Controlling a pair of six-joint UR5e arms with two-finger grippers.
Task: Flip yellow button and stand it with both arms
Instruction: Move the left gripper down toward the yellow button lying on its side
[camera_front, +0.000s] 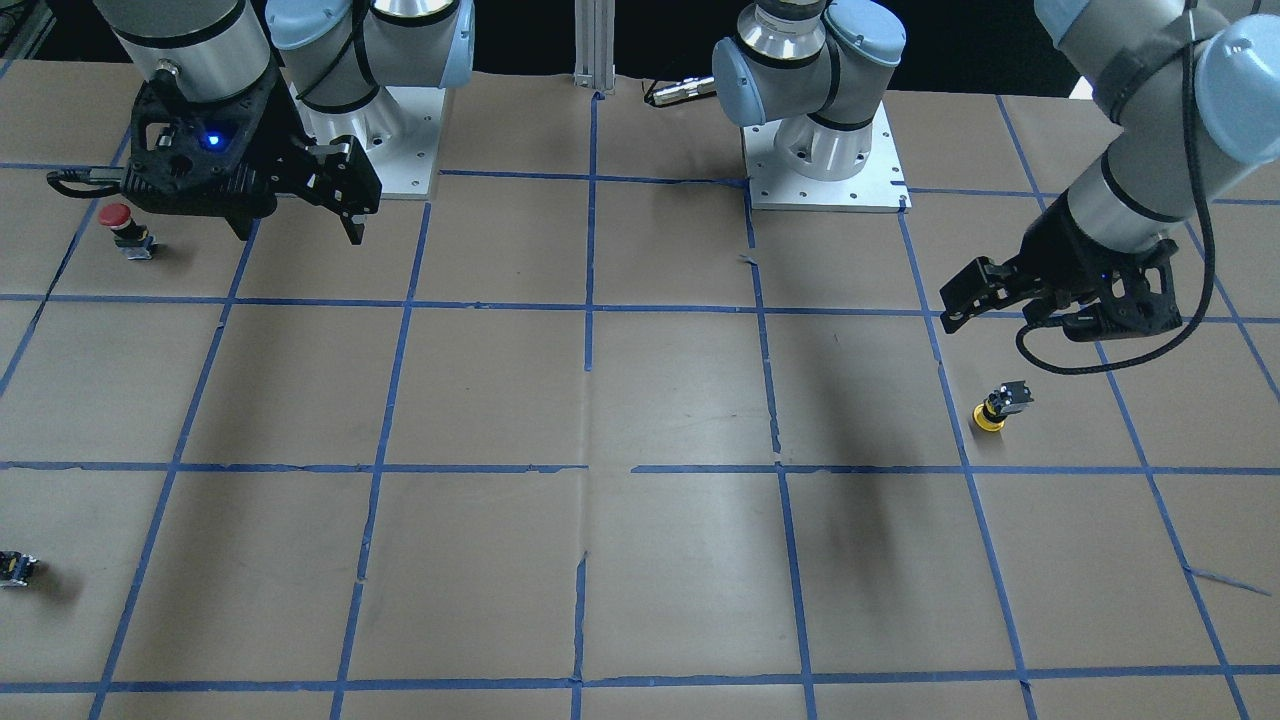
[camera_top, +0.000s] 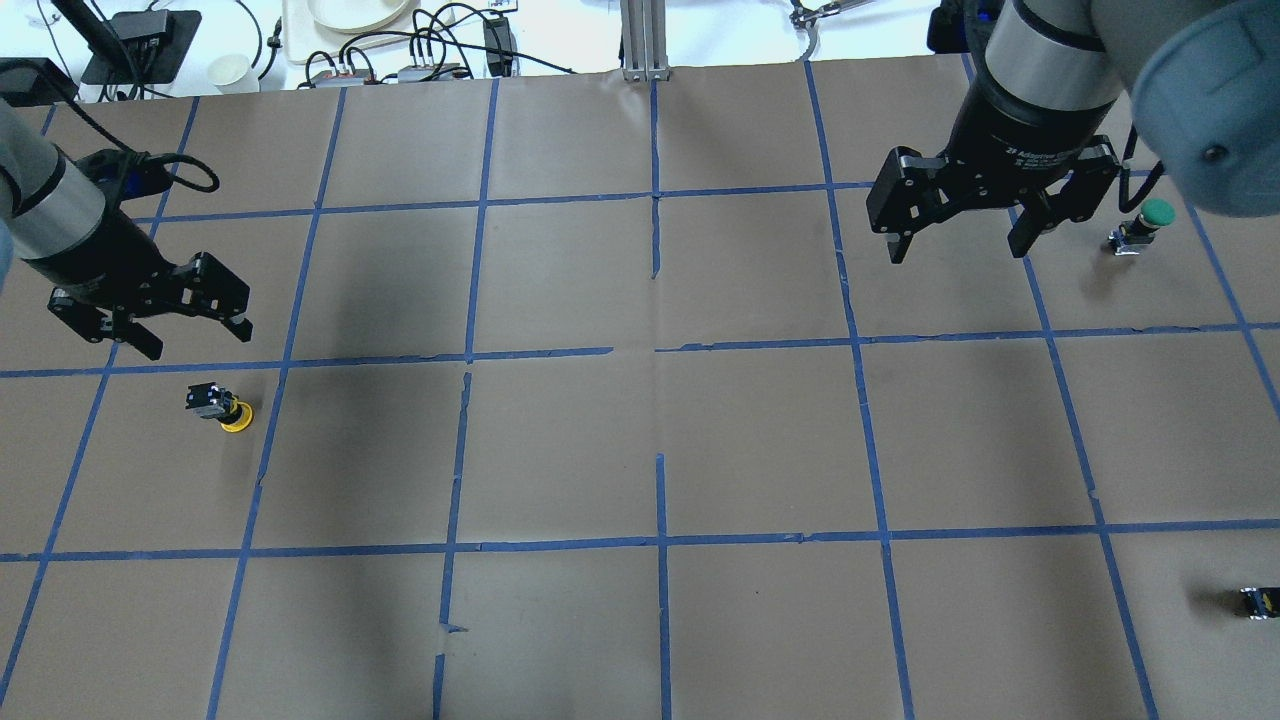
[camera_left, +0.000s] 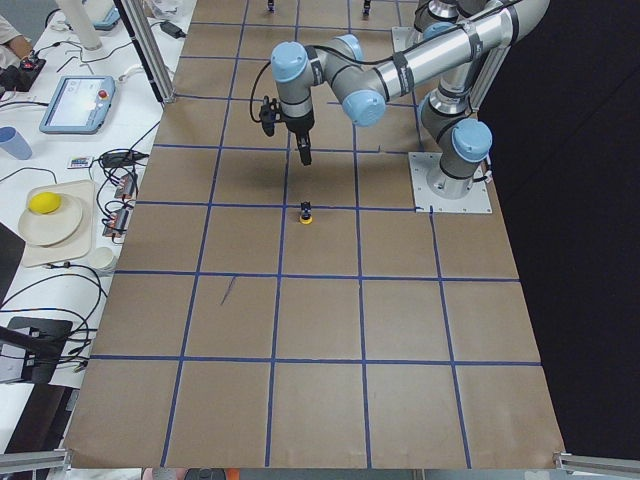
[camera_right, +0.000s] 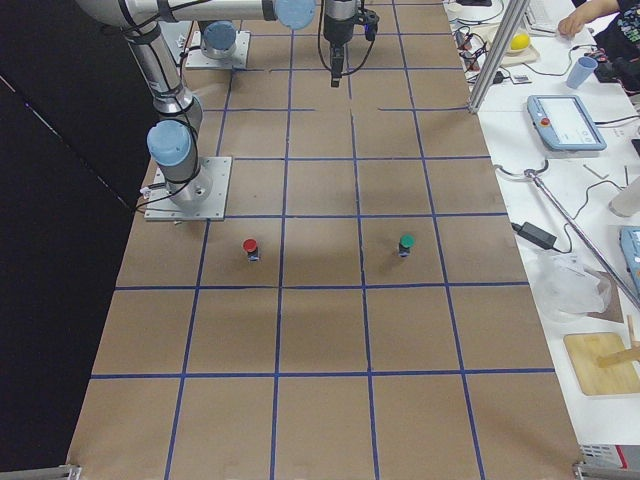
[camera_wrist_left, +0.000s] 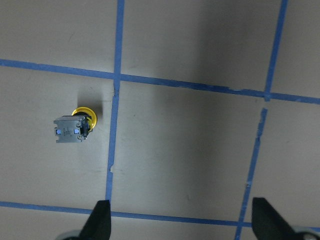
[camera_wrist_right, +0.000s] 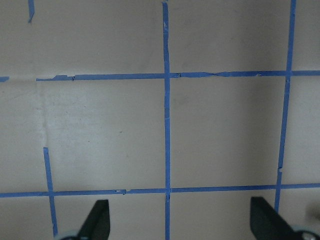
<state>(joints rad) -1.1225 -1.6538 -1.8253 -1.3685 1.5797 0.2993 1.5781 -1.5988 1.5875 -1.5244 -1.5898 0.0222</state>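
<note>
Overhead exterior: yellow button (camera_top: 220, 405) cap-down, axis upright; left gripper (camera_top: 197, 338), right gripper (camera_top: 958, 252) spread wide, empty.

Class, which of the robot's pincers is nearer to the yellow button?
Left. The left pincer hovers open close beside the yellow button; the right pincer hangs far across the table.

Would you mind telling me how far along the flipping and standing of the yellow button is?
Nothing looks done: the yellow button rests on the table cap down, body up. Nothing is in hand either; the left tool hovers open beside it, the right tool open and far off. Remaining: grasp, flip and stand it, probably cap up.
</note>
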